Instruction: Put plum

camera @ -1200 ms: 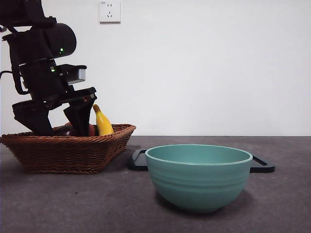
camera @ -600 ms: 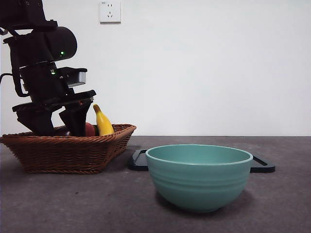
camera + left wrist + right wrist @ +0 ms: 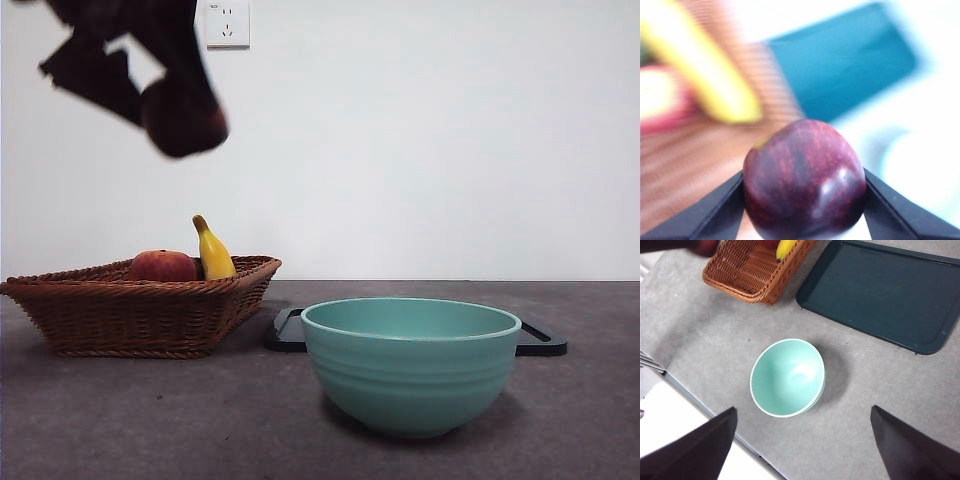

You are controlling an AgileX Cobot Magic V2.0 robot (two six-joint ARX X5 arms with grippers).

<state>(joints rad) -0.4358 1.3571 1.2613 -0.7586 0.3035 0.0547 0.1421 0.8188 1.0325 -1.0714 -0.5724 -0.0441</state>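
The left gripper (image 3: pixel 805 200), pinching the plum (image 3: pixel 805 182), has lifted it clear of the basket (image 3: pixel 140 310); the bowl (image 3: pixel 410 365) likely comes next. The right gripper (image 3: pixel 802 440) waits spread.

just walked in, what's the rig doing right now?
The left claw is shut on the plum and holds it high in the air, above the wicker basket. A red-orange fruit and a banana sit in the basket. The teal bowl is empty, with a dark tray lying behind it. The right claw is open, high over the bowl, holding nothing.
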